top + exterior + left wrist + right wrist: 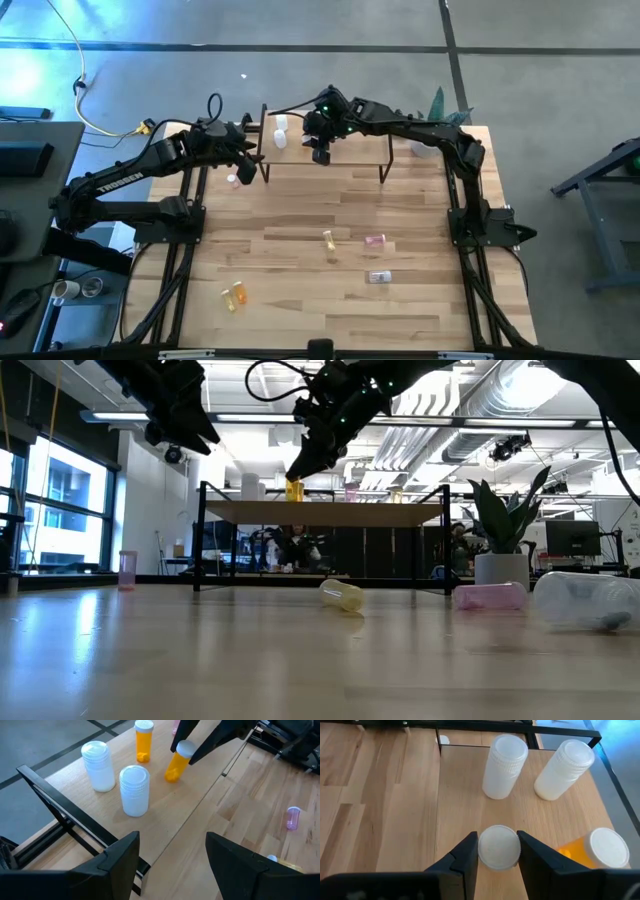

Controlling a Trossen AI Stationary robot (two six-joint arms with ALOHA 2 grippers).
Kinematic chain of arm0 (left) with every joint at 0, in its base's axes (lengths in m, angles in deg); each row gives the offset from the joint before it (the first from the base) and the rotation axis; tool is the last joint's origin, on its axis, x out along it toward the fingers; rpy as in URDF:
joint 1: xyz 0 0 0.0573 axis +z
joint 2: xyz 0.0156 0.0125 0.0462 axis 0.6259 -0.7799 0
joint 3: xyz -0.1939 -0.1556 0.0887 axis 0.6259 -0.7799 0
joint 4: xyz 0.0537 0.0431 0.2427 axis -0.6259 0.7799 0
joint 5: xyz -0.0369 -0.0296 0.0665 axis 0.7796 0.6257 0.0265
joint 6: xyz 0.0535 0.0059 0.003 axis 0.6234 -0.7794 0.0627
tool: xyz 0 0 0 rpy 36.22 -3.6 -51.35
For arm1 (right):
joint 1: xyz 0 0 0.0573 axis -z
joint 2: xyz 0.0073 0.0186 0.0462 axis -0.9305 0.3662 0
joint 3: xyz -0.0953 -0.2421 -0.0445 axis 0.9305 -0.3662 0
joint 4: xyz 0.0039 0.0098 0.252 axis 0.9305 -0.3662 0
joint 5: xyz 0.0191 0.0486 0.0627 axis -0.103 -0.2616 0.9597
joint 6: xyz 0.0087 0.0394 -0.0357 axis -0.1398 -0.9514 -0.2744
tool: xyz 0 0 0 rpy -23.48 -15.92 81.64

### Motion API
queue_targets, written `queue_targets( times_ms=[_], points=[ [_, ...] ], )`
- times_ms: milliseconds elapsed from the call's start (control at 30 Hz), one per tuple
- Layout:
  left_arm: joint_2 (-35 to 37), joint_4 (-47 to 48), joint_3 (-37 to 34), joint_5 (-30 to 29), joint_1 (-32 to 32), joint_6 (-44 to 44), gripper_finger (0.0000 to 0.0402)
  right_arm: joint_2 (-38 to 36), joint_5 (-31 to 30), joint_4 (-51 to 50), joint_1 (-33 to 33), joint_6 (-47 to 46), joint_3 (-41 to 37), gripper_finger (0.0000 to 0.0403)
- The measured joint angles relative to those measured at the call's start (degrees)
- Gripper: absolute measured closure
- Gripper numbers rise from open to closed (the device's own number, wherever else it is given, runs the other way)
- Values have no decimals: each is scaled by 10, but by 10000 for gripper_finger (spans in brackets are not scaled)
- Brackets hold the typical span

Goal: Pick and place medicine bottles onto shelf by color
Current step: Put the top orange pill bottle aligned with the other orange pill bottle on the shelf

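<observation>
The shelf (350,152) stands at the table's far edge. On its left part stand two white bottles (134,790) (98,766) and an upright orange bottle (143,742). My right gripper (498,855) is over the shelf, shut on a second orange bottle (176,766) that leans beside the first. My left gripper (172,857) hovers open, holding nothing, off the shelf's left end (243,165). On the tabletop lie a yellow bottle (328,243), a pink one (374,241), a clear one, and a second yellow one and an orange one (235,295) side by side. A small pink bottle (233,180) stands on its base near the shelf's left legs. My right gripper pinches the orange bottle's white cap (499,847) between its two fingers, one on either side. The fingers come from above, slanting down from the table's right. The bottle is tilted, its bottom end (171,776) on the shelf top.
A potted plant (505,540) stands at the far right corner, right of the shelf. The shelf's black legs (384,172) rise from the tabletop. The shelf's right half (365,148) holds a pink bottle and a yellow one. Bare wood lies along the table's near edge (330,325).
</observation>
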Motion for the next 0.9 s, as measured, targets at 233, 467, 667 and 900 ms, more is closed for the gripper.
queue_targets(
  times_ms=[233,467,667,900],
  points=[
    [0,0,0,0,0,0,186,1,-18,-5,0,0,0,274],
    [0,0,0,0,0,0,186,3,-17,-20,0,-1,-2,270],
    [0,0,0,0,0,0,186,3,-16,-19,0,-11,-2,270],
    [0,0,0,0,0,0,186,3,-16,-18,0,-11,-2,270]
  ],
)
